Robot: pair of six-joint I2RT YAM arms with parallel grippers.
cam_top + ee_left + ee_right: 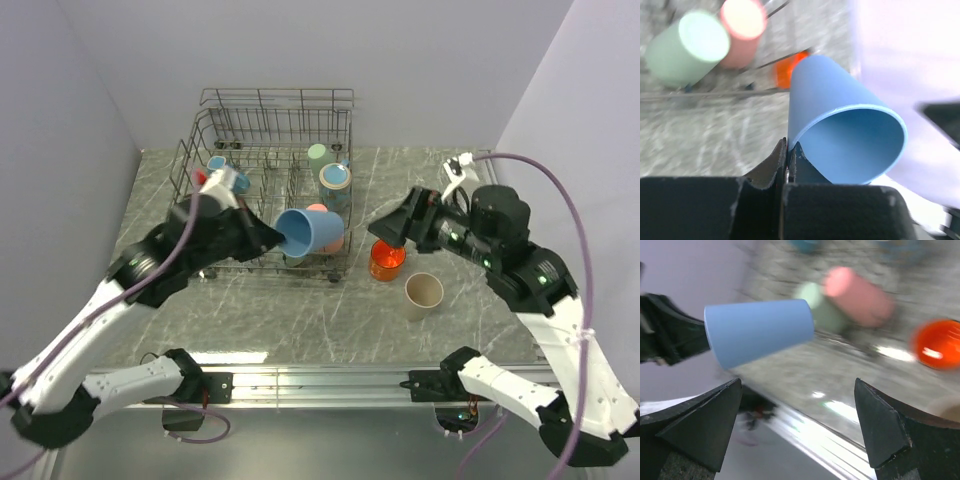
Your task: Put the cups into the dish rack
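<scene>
left gripper (787, 155): fingers pressed together on the rim wall of the blue cup (850, 130), one finger inside the mouth, one outside, thin plastic pinched between them

blue cup (310, 230) lies sideways in the air, mouth toward the left gripper (272, 238), base pointing to 3 o'clock in the top view. It hangs over the 5 o'clock corner of the dish rack (275, 95). Surface is plain blue in all three views

right gripper (797, 385): jaws spread wide apart, nothing between them, nothing touching the fingers. In the top view the right gripper (385, 228) sits at 3 o'clock of the blue cup, just at 12 o'clock of the orange cup (386, 260); contact with it can't be told from here

orange cup stands on the table outside the rack, just off its 4 o'clock corner. Beige cup (423, 294) stands mouth-up on the table at 4 o'clock of the orange one, near but apart

left wrist view, blurred: pale green cup (687, 47) and pink cup (742, 30) side by side at 10–11 o'clock of the blue cup, behind the rack wires

right wrist view shows the blue cup (760, 332) tapered, narrow end at 3 o'clock
</scene>
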